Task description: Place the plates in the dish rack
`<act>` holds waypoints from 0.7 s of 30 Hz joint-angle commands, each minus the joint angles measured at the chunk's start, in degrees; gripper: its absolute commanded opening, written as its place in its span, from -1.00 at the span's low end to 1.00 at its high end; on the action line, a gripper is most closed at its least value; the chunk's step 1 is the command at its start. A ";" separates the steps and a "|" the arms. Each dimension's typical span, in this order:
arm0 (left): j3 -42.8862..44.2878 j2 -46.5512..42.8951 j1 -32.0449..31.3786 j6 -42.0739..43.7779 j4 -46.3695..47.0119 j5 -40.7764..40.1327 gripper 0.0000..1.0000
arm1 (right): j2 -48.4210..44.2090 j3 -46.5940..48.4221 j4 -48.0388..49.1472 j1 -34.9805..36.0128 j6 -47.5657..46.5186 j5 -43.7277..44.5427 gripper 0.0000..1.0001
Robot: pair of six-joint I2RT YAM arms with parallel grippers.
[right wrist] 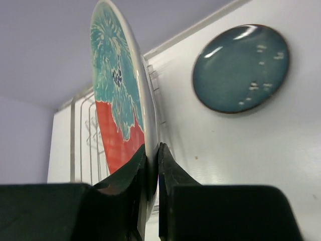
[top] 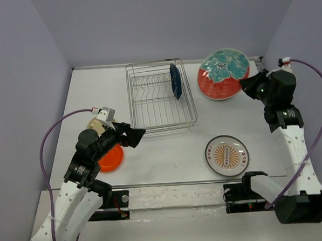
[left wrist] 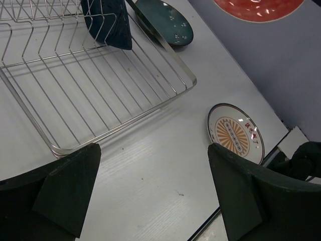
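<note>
The silver wire dish rack (top: 160, 101) stands at mid-table with a dark blue plate (top: 175, 81) upright in its far right slots. My right gripper (top: 246, 85) is shut on the rim of the red plate with teal centre (top: 223, 74) and holds it tilted in the air right of the rack; in the right wrist view the plate (right wrist: 118, 100) stands on edge between the fingers (right wrist: 152, 150). The dark teal-grey plate (right wrist: 241, 68) lies on the table beneath it. My left gripper (top: 137, 135) is open and empty just in front of the rack's near left corner (left wrist: 60, 148).
The white sunburst plate (top: 226, 155) lies flat at the front right and also shows in the left wrist view (left wrist: 235, 133). The glossy orange plate (top: 113, 159) and the cream plate (top: 95, 124) lie partly under my left arm. Walls close in on three sides.
</note>
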 commanded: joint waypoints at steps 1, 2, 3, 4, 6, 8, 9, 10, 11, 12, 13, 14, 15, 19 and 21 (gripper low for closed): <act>-0.08 -0.25 0.65 0.08 2.19 1.15 0.98 | 6.06 16.94 9.18 13.93 -4.44 7.31 -0.86; -0.08 -0.34 0.65 0.08 2.27 1.15 0.98 | 10.52 19.75 7.52 16.13 -5.58 11.51 -0.87; -0.08 -0.34 0.65 0.08 2.18 1.23 0.98 | 12.91 22.65 6.37 20.33 -7.77 13.72 -0.86; 0.01 -0.43 0.65 0.17 2.18 1.24 0.98 | 15.37 28.34 4.19 22.20 -8.75 18.45 -0.87; -0.08 -0.69 0.65 0.17 2.18 1.24 0.98 | 22.58 33.91 1.98 25.11 -11.39 21.90 -0.86; -0.08 -1.04 0.65 0.17 2.18 1.32 0.98 | 29.06 41.03 -0.48 28.54 -13.84 27.00 -0.86; -0.08 -1.22 0.65 0.17 2.10 1.15 0.98 | 31.11 43.31 -1.36 29.50 -14.64 28.76 -0.86; -0.08 -1.57 0.65 0.25 2.10 1.23 0.98 | 33.04 45.51 -3.03 31.17 -15.34 31.47 -0.86; 0.01 -1.66 0.57 0.25 2.10 1.24 0.98 | 34.89 49.80 -3.91 31.70 -16.05 32.63 -0.86; -0.08 -1.83 0.57 0.25 2.10 1.15 0.98 | 38.30 51.93 -4.79 32.41 -17.19 33.95 -0.87; 0.01 -1.83 0.48 0.25 2.01 1.15 0.98 | 39.81 53.78 -5.58 33.20 -17.89 35.09 -0.86; -0.08 -2.09 0.30 0.25 2.01 1.06 0.98 | 41.40 57.54 -6.98 34.51 -18.68 37.45 -0.86; -0.08 -2.10 0.04 0.25 2.01 0.97 0.98 | 43.94 59.31 -7.69 35.04 -20.00 38.70 -0.86; -0.08 -2.53 -0.66 0.34 1.92 0.97 0.98 | 49.83 67.05 -10.42 37.86 -23.52 44.50 -0.86; -0.08 -2.80 -0.84 0.34 1.92 0.88 0.98 | 51.77 69.43 -11.30 39.52 -26.06 47.84 -0.87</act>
